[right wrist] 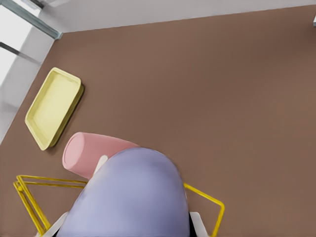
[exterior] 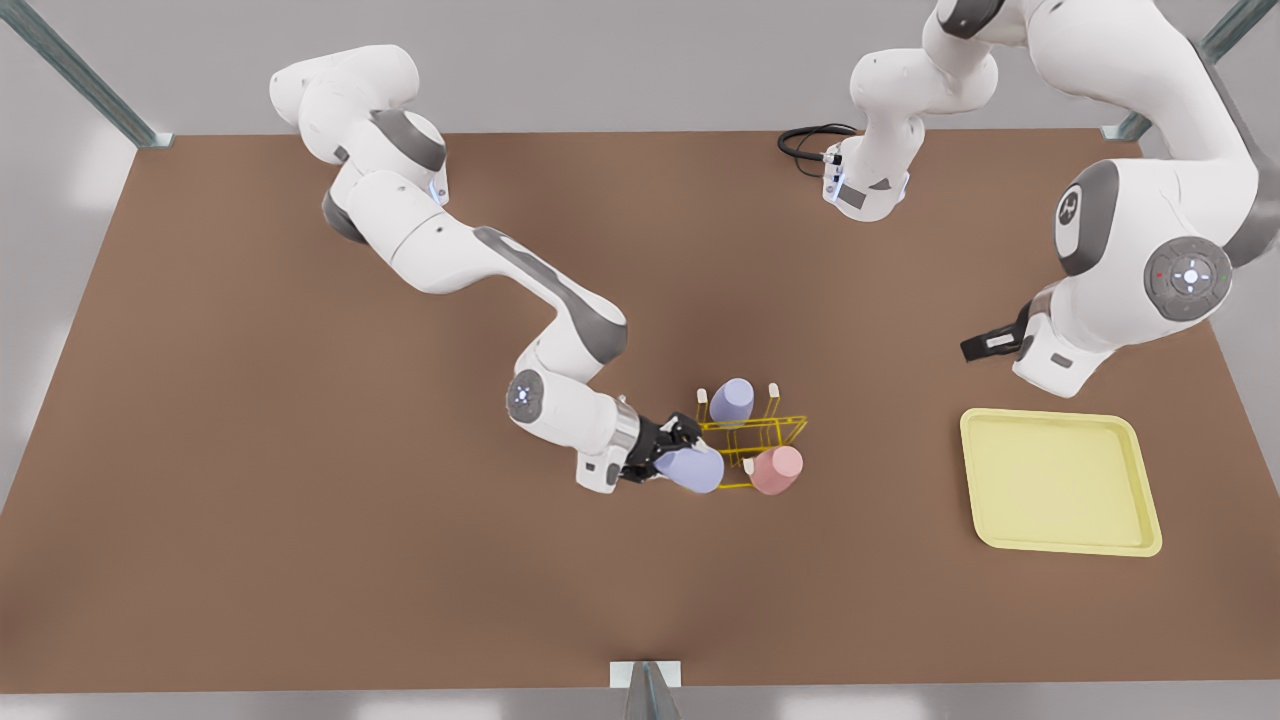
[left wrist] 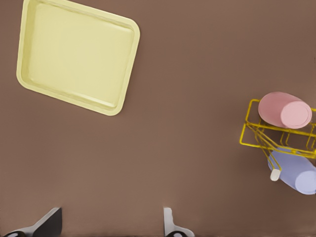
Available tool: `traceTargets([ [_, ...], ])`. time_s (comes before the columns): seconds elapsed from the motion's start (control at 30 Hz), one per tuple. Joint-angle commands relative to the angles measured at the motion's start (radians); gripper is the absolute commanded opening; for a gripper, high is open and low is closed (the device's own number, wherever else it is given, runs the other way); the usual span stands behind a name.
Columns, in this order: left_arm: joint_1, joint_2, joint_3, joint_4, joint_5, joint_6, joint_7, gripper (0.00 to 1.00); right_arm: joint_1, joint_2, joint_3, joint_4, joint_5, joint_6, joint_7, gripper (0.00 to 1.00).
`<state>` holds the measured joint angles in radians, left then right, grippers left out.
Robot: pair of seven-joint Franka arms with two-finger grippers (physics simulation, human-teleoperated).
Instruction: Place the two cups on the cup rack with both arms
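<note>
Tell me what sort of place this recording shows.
Most likely a simulated robot test bench, not a real kitchen: a bare brown table inside a metal frame, flanked by two white arms. The right pincer holds a lavender cup at the cup rack; the left pincer waits open.

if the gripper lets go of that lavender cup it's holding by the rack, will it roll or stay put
The lavender cup in the right gripper looks round and tapered, so loose on the table it would probably roll in a curve. Its smooth walls may slip. The cup rack beside it is thin wire and could shift if bumped.
</note>
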<state>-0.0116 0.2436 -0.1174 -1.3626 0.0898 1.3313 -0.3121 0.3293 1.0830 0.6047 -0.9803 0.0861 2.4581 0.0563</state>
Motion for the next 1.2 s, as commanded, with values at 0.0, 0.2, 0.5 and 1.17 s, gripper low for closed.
traceTargets([
  [0.0, -0.002, -0.006, -0.036, -0.009, -0.002, -0.047, 0.349, 1.00, 0.010, 0.000, 0.001, 0.003, -0.002, 0.001, 0.019, 0.84],
  [0.2, -0.001, -0.024, -0.045, -0.010, 0.001, -0.054, 0.286, 1.00, 0.019, 0.020, 0.000, 0.017, -0.002, 0.002, 0.017, 1.00],
  [0.5, -0.002, -0.024, -0.045, -0.007, 0.005, -0.075, 0.281, 1.00, 0.011, 0.015, 0.000, 0.098, 0.027, -0.091, 0.014, 1.00],
  [1.17, -0.005, -0.018, -0.045, -0.001, 0.028, -0.052, 0.260, 1.00, -0.424, -0.946, -0.419, -0.460, -0.246, -0.916, -0.145, 1.00],
])
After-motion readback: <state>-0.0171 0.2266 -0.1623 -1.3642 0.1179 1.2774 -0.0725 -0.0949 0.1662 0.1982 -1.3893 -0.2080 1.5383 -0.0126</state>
